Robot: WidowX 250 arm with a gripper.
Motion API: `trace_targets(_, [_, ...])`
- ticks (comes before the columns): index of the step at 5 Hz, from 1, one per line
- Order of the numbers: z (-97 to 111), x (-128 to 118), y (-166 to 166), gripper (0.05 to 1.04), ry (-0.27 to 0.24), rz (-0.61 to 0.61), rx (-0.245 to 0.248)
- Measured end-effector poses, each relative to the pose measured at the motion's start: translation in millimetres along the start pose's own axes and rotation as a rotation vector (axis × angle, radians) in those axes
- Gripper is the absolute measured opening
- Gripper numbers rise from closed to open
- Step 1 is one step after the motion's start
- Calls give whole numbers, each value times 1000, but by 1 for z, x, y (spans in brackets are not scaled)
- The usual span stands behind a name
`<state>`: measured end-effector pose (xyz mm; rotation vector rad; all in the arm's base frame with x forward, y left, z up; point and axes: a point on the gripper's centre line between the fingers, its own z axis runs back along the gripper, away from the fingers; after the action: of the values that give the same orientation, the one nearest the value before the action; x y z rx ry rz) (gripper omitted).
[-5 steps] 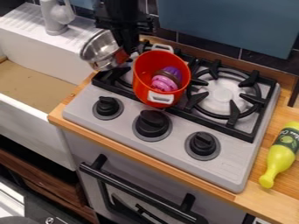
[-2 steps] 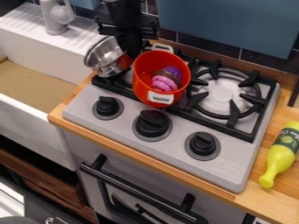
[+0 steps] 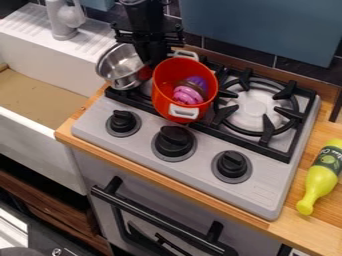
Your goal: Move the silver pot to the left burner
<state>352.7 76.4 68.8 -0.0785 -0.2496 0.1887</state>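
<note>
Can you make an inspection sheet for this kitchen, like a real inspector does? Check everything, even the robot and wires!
Surface: gray stove top set in a wooden counter.
Silver pot: by the stove's left end, left of the red pot.
Clutter: toy cupcake inside the red pot; yellow-green bottle lying on the counter at right.
Gripper: at the silver pot's right side.
Cables: nothing seen.
Surroundings: white sink and faucet at left.

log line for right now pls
silver pot: by left burner | gripper: at pot's right side | red pot: right beside it, toy cupcake inside
</note>
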Motion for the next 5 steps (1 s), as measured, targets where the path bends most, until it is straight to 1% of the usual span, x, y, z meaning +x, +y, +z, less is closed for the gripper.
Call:
trace_targets(1, [0, 1, 0, 468, -6, 11, 1])
trace_targets(2, [1, 1, -1, 767, -6, 27, -7])
trace_targets(3, [4, 5, -2, 991, -7, 54, -8])
trace_targets(4, [9, 9, 0, 999, -8, 72, -1])
trace_targets(5, [17, 19, 4, 999, -33, 100, 22])
